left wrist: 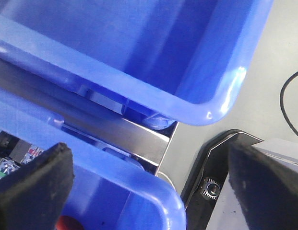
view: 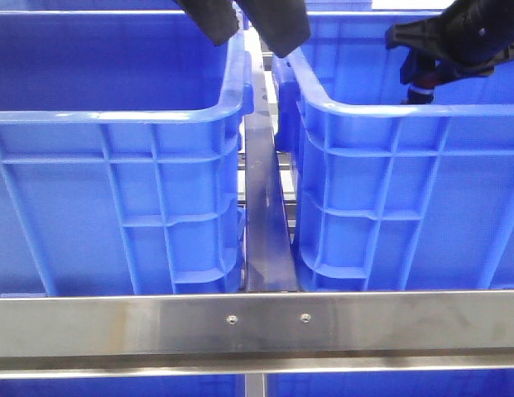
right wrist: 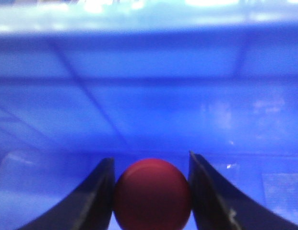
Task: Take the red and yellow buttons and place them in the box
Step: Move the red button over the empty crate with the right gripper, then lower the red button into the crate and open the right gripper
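Note:
My right gripper (right wrist: 151,191) is shut on the dark red button (right wrist: 152,194), with one finger against each side of it, in front of a blue crate wall (right wrist: 149,96). In the front view the right arm (view: 459,37) reaches down into the right blue crate (view: 389,165), and its fingertips are in view above the rim. My left gripper (view: 248,29) is open and empty above the gap between the two crates; its fingers (left wrist: 29,191) are spread wide. The yellow button is out of view.
The left blue crate (view: 116,182) stands beside the right one, with a metal rail (view: 265,215) between them and a steel bar (view: 257,322) across the front. A small red thing (left wrist: 67,223) and coloured parts (left wrist: 7,158) lie in the crate (left wrist: 139,191) under the left gripper.

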